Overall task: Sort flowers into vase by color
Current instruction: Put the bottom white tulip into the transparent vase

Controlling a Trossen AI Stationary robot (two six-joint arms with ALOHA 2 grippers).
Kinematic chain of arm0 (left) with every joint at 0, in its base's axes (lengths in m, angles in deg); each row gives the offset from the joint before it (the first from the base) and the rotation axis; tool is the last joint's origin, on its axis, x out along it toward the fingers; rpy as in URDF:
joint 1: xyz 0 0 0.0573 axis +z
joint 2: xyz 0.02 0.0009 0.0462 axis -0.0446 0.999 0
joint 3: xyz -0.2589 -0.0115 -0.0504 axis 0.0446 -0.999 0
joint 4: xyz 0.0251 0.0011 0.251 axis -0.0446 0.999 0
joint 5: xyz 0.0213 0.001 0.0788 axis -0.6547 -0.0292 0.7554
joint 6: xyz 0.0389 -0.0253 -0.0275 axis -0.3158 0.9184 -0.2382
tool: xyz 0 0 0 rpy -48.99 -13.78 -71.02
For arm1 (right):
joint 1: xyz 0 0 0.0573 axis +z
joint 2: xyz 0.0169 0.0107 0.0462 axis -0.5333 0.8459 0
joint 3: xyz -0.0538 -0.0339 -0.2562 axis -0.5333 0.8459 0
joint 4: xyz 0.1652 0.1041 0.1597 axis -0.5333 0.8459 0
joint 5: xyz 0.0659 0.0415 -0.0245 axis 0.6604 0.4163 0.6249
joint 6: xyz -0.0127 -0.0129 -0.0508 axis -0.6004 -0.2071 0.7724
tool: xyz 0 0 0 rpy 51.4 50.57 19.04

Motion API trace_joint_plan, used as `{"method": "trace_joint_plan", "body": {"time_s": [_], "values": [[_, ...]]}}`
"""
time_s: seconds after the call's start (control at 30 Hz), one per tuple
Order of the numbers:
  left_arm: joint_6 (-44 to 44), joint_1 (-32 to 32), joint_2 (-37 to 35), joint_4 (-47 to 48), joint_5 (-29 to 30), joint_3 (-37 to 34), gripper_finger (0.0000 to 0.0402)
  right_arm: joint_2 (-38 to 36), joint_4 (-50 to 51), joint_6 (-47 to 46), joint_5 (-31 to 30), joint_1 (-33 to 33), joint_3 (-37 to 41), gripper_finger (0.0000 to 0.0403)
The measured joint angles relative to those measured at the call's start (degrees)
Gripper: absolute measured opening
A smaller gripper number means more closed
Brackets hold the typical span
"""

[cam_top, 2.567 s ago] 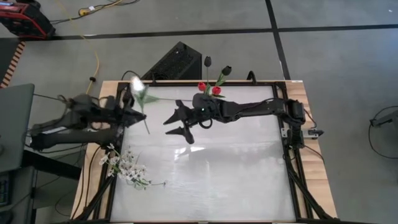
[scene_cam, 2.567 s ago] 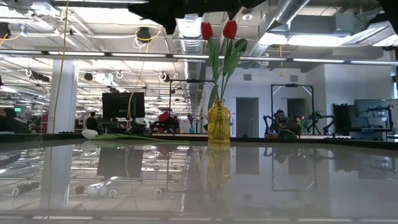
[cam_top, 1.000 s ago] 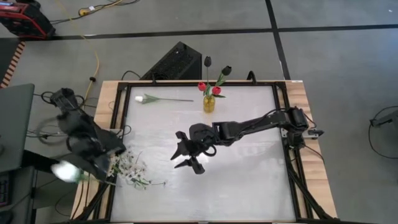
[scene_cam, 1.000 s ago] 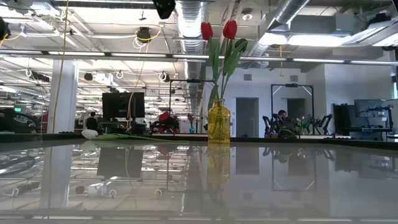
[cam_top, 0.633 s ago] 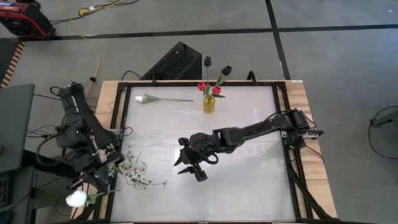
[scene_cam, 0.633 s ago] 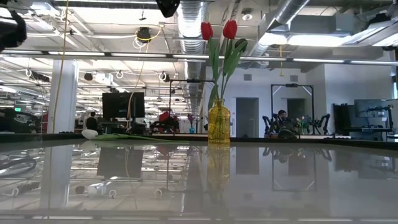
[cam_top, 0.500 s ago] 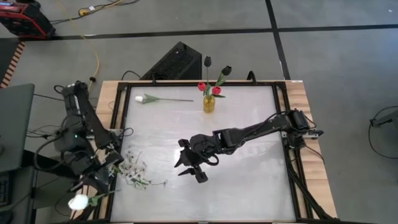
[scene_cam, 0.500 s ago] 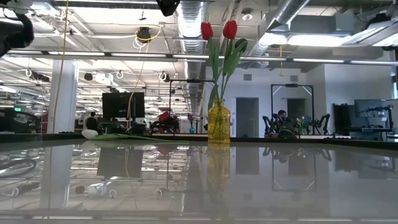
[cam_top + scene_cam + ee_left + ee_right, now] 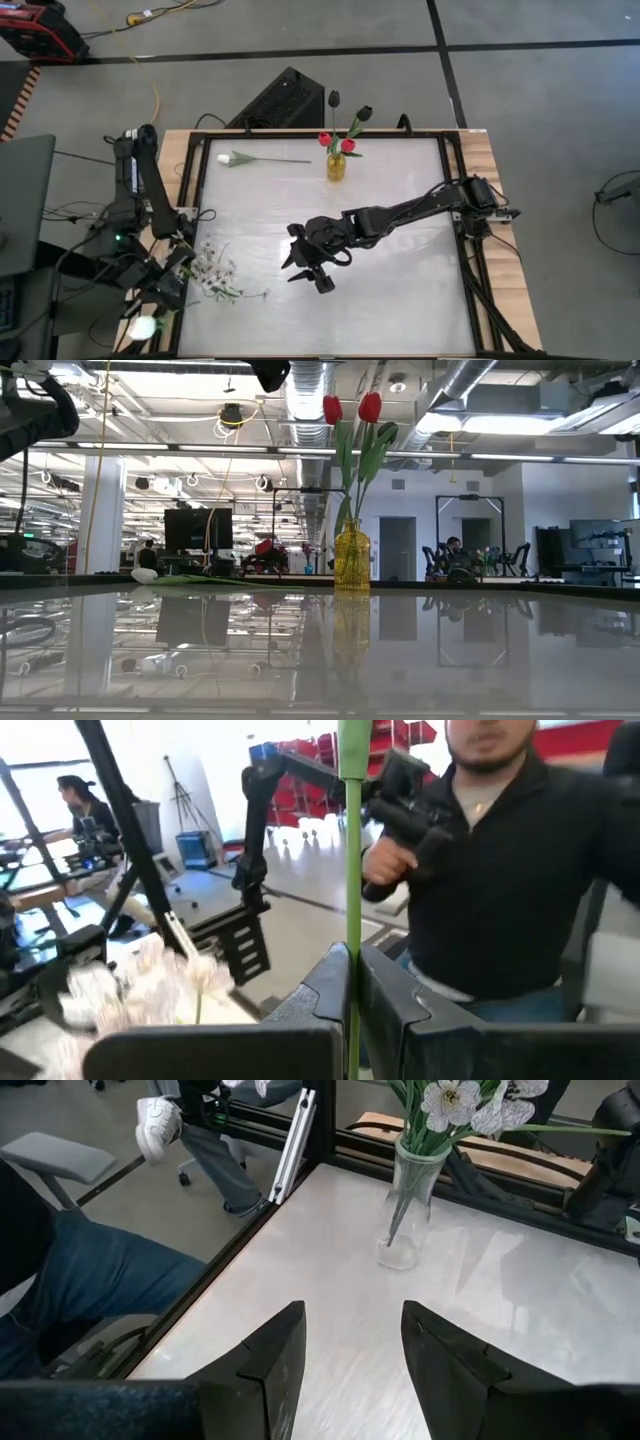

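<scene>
Flowers partly sorted: two red ones [image 9: 336,142] standing in amber vase [image 9: 336,166], left end effector [image 9: 352,995] pinching white tulip stem [image 9: 352,870], right end effector [image 9: 306,268] hovering spread, another white tulip [image 9: 240,158] lying on worktop [image 9: 400,280].

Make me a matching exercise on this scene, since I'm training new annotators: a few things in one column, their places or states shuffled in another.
Things:
1. red tulips
2. blossoms
3. left gripper
4. right gripper

Places or states:
A. open over the table
B. in the yellow vase
C. shut on a green stem
D. in the clear vase

Pairs: 1-B, 2-D, 3-C, 4-A
</scene>
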Motion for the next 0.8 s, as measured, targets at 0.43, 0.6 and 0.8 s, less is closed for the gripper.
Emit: {"method": "trace_joint_plan", "body": {"time_s": [0.43, 0.6, 0.8], "values": [[-0.60, -0.92, -0.03, -1.06, 6.02, -4.26, 0.0000, 0.00, -0.02, 0.90, 0.02, 0.00, 0.00, 0.0191], [1.90, -0.92, 0.02, 0.73, 5.57, -4.26, 0.0000, 0.00, -0.98, 1.17, 0.02, 0.20, -0.03, 0.0191], [2.45, -0.92, 0.87, 1.04, 5.89, -4.26, 0.0000, 0.00, -6.41, 3.65, 0.44, 1.92, -1.56, 0.0191]]}}
